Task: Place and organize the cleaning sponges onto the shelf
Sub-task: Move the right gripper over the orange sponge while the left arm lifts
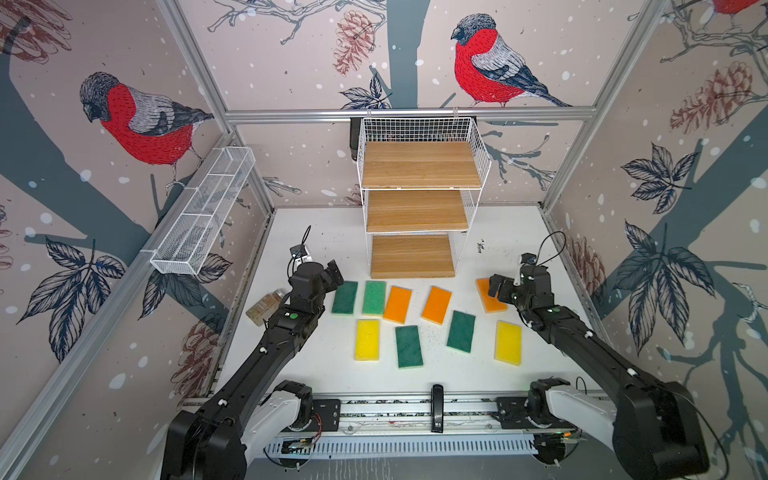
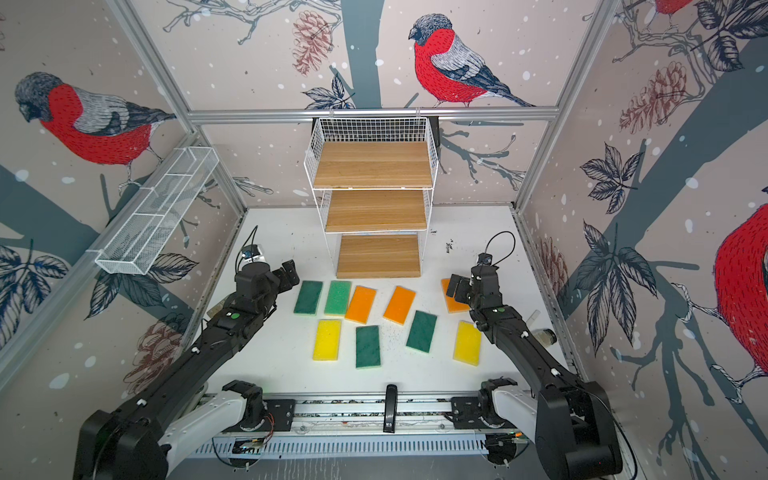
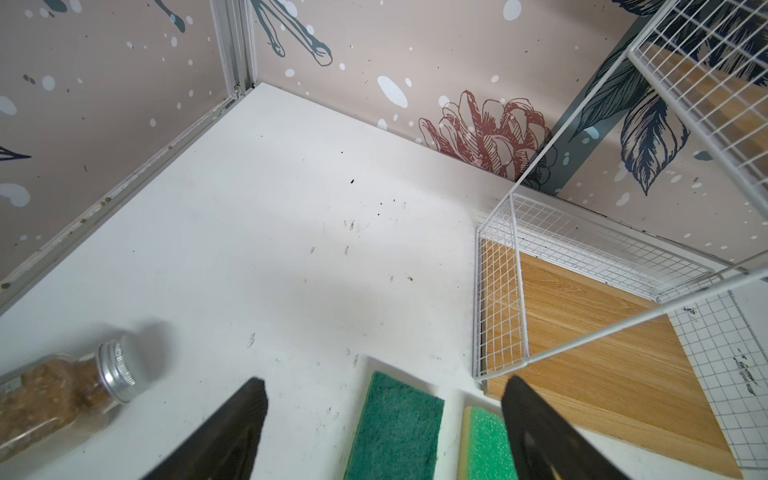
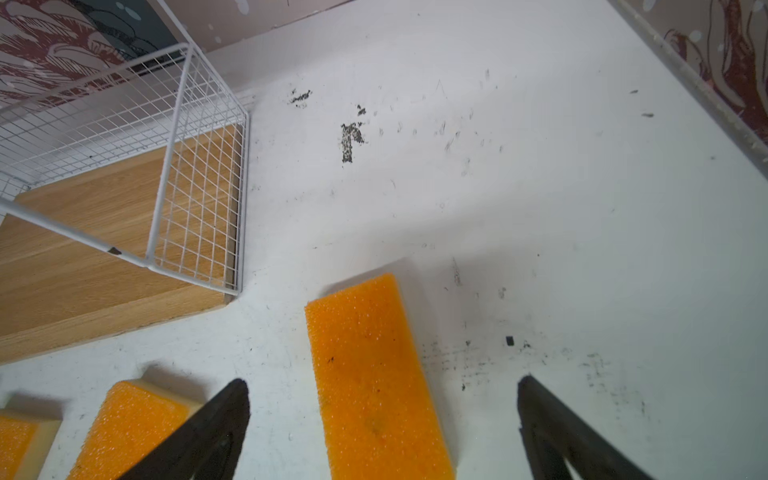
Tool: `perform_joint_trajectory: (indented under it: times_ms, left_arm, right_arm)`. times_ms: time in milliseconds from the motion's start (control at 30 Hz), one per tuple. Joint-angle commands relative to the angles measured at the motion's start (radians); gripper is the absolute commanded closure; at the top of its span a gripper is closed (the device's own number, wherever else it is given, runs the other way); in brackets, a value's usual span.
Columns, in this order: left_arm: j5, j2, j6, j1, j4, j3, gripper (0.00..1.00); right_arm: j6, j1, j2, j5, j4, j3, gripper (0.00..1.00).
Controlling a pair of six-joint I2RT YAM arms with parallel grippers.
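My right gripper hangs wide open over the flat orange rectangular foam sponge, its long axis running straight ahead between my jaws; my left gripper is open too.

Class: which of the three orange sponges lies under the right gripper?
The rightmost orange sponge, alone beneath the right gripper, between its open jaws; the other two orange sponges lie nearer the middle.

Nine sponges lie on the table in two rows, five behind four, at six o'clock from the shelf. A jar lies at nine o'clock of the rows; a tray hangs on the wall at ten o'clock.
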Motion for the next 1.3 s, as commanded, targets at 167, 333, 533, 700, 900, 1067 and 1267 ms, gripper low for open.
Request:
perform_joint_trajectory:
  times_ms: [167,333,533,700,900,1067,1267]
  left_arm:
    - [0.048,-0.033,-0.045,-0.004,-0.061,-0.007,0.11]
    - [0.075,-0.041,-0.055,-0.005,-0.067,-0.008,0.11]
    - [0.094,-0.049,-0.064,-0.006,-0.065,-0.016,0.11]
    - [0.109,-0.059,-0.063,-0.006,-0.060,-0.021,0.11]
    - [0.105,-0.073,-0.055,-0.007,-0.061,-0.020,0.11]
    - [0.114,-0.084,-0.056,-0.007,-0.063,-0.019,0.11]
    - [0.109,-0.102,-0.061,-0.009,-0.071,-0.023,0.10]
  right_arm:
    - [0.103,0.001,0.096,-0.022,-0.056,0.047,0.03]
    - [0.157,-0.001,0.116,-0.016,-0.091,0.059,0.04]
    - [0.194,0.002,0.117,-0.041,-0.099,0.055,0.04]
    - [0.206,0.020,0.132,-0.054,-0.100,0.052,0.05]
    - [0.223,0.036,0.164,-0.055,-0.098,0.034,0.04]
    - [0.235,0.042,0.157,-0.023,-0.099,0.022,0.04]
    - [0.254,0.081,0.160,-0.013,-0.099,0.020,0.04]
